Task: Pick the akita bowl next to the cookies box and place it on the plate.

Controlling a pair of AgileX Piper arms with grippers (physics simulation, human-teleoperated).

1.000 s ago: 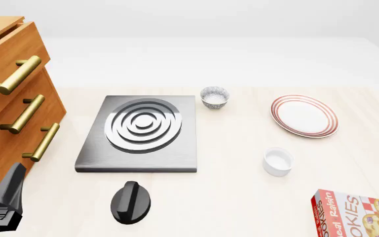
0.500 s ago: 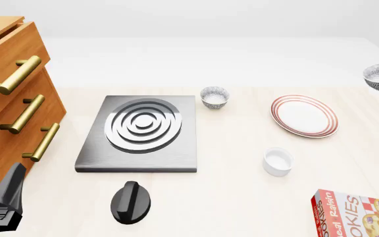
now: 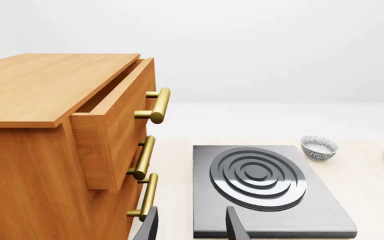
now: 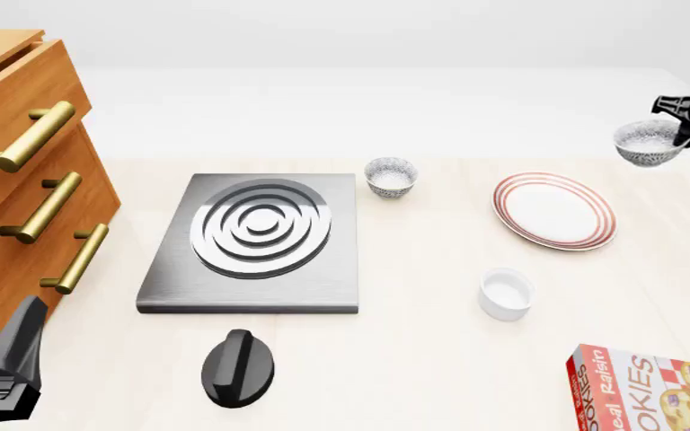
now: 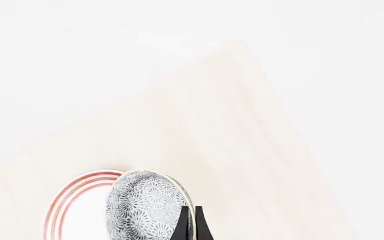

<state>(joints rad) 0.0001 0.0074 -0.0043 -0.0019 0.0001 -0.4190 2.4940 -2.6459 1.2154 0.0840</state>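
Partly cut off: cookies box [image 4: 657,391]
Bowl [image 4: 649,143]: upright, airborne beside plate [image 4: 555,211]
Right gripper [image 4: 685,126]: clamps rim (left gripper [image 3: 190,226] parted, empty)

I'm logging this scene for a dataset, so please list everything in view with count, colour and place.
Speckled bowl: one, white-grey, held in the air beyond the plate's far right.
Second speckled bowl: one, white-grey, beside the stove's far right corner.
Plate: one, white with red rings, right.
Cup: one, plain white, nearer than the plate.
Cookies box: one, red-white, near right.
Stove: one, grey, centre.
Knob: one, black, near.
Drawer cabinet: one, wooden with brass handles, left.
Left gripper: open.
Right gripper: shut on the bowl.
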